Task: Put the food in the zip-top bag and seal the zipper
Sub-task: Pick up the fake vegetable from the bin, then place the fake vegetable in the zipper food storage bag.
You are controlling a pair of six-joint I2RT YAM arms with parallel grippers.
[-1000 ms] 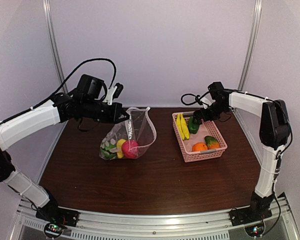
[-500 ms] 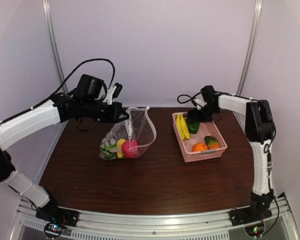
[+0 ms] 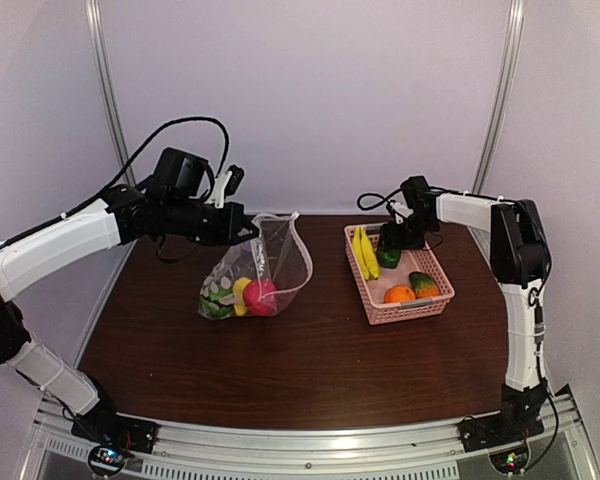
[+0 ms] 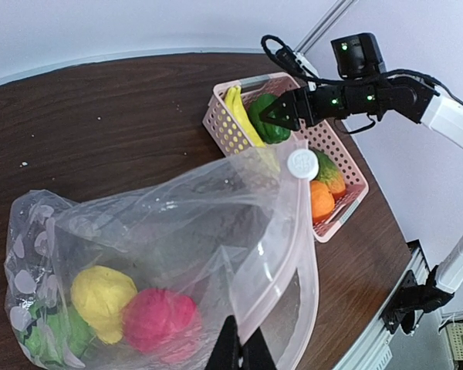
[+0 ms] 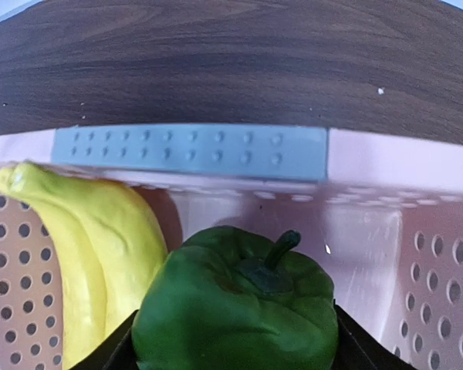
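Clear, crinkly, glossy plastic — the zip-top bag (image 4: 216,223), green pepper (image 5: 235,308) smooth and shiny, banana bunch (image 5: 100,239) matt, basket (image 5: 370,231) perforated pink plastic, table (image 4: 116,123) dark wood grain, my fingers (image 4: 230,351) matt black.

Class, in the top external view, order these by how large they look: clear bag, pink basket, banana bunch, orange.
1. clear bag and pink basket: they look about alike, so I won't rank one above the other.
2. banana bunch.
3. orange, the smallest.

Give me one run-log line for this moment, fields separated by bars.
left fingers: shut on zip-top bag rim, mouth held open | right fingers: flanking green pepper in basket, grip unconfirmed
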